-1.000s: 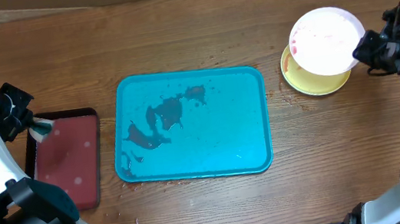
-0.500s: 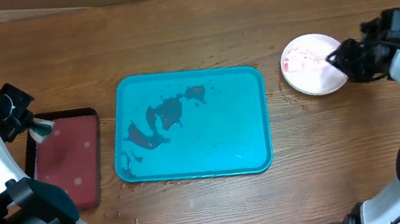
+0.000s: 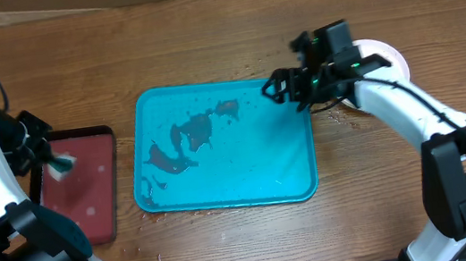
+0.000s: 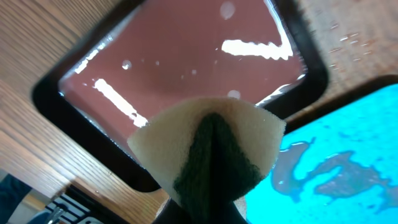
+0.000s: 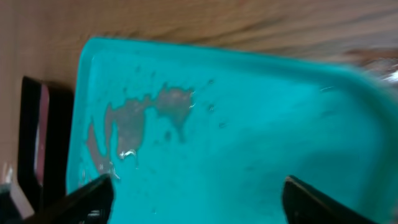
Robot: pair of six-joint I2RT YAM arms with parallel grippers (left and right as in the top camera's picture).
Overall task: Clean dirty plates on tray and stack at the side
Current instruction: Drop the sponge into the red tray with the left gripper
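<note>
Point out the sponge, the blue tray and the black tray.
sponge [image 4: 208, 146], left wrist view, dark green middle fold.
blue tray [image 3: 259, 158], overhead view, bare floor right of the smears.
black tray [image 3: 83, 191], overhead view, dark red inside.

No readable text, no labels, brands, numbers or signs on anything in view

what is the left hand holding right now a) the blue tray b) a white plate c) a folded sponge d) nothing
c: the left hand is shut on a folded sponge, above the black tray.
</note>
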